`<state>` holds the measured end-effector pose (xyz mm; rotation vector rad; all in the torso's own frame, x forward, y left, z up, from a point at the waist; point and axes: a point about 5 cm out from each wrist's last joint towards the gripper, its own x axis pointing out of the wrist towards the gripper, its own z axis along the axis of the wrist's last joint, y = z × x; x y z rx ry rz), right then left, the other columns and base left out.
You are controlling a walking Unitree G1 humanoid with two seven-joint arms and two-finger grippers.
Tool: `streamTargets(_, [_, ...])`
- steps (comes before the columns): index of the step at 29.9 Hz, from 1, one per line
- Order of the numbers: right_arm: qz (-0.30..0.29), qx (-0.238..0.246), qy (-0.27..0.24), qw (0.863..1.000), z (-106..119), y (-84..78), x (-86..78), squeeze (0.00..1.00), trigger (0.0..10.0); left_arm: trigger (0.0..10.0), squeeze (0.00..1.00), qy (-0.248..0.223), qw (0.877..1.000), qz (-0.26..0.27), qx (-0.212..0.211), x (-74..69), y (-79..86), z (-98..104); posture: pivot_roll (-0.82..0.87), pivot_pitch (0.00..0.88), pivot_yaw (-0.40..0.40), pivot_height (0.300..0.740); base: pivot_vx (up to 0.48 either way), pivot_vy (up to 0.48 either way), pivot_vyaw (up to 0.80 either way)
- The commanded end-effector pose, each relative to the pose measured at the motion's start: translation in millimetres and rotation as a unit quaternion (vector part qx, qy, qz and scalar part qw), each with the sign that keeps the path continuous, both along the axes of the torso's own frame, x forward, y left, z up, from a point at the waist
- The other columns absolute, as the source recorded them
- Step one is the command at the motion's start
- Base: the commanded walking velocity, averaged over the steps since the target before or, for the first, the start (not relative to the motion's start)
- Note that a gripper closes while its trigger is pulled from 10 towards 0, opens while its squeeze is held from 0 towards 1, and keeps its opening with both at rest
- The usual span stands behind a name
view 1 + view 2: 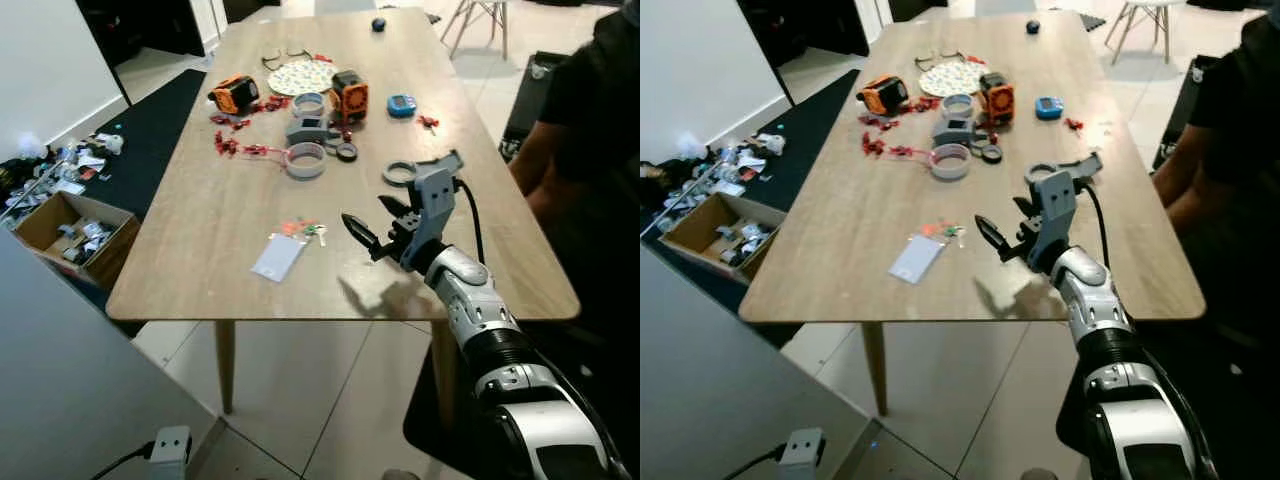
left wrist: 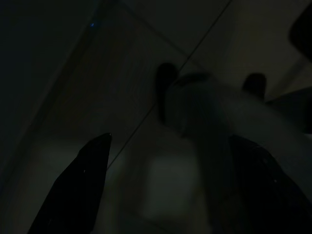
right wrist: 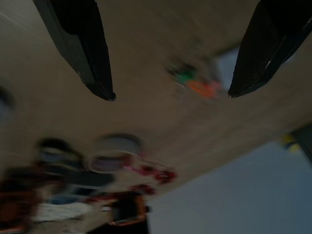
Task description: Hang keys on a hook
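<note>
A cardboard box [image 1: 68, 235] of clutter sits on the floor left of the wooden table [image 1: 210, 215]. Near the table's front edge lie the keys [image 1: 307, 231], with orange and green tags, touching a white card [image 1: 279, 256]; no hook can be made out. Just beside them, the right gripper [image 1: 374, 226] hovers above the tabletop, fingers spread wide and aimed at the keys, apparently lining up a grasp. The left gripper [image 2: 170, 190] hangs in shade, fingers apart. A person [image 1: 590, 150] stands at right.

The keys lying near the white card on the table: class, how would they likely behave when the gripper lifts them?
The keys look small and flat, so probably light. Their loose tags would likely dangle. Lying flush on the table, they may slide before the open right gripper closes.
</note>
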<state>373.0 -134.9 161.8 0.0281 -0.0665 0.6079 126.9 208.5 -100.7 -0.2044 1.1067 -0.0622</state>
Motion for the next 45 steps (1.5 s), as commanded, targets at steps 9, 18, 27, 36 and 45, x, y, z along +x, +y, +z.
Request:
streamTargets(9, [0.043, -0.038, 0.016, 0.998, -7, 29.5, 1.8, 0.00, 10.0, 10.0, 0.00, 0.020, 1.000, -0.011, 0.009, -14.5, 6.2, -3, -0.11, 0.148, 0.113, 0.740, 0.000, 0.000, 0.13])
streamTargets(18, [-0.051, -0.088, 0.026, 0.994, -4, 11.6, 13.8, 0.00, 10.0, 10.0, 0.00, 0.029, 0.999, -0.020, 0.014, -20.6, 12.0, -3, -0.10, 0.170, 0.115, 0.740, 0.000, 0.000, 0.00])
streamTargets(27, [-0.069, -0.151, -0.003, 0.986, 4, 7.6, 17.2, 0.00, 10.0, 10.0, 0.00, 0.032, 0.999, -0.038, 0.014, -21.1, 7.9, -4, -0.10, 0.174, 0.118, 0.740, 0.000, 0.000, 0.00])
streamTargets(36, [-0.083, -0.242, -0.008, 0.967, 2, 4.0, 20.8, 0.00, 10.0, 10.0, 0.00, 0.037, 0.998, -0.046, 0.018, -25.2, 10.1, -5, -0.10, 0.170, 0.117, 0.740, 0.000, 0.000, 0.00])
streamTargets(45, [-0.093, -0.272, -0.040, 0.957, 13, 7.0, 25.3, 0.00, 10.0, 10.0, 0.00, 0.041, 0.998, -0.050, 0.016, -30.4, 7.3, -7, -0.09, 0.183, 0.118, 0.740, 0.000, 0.000, 0.00])
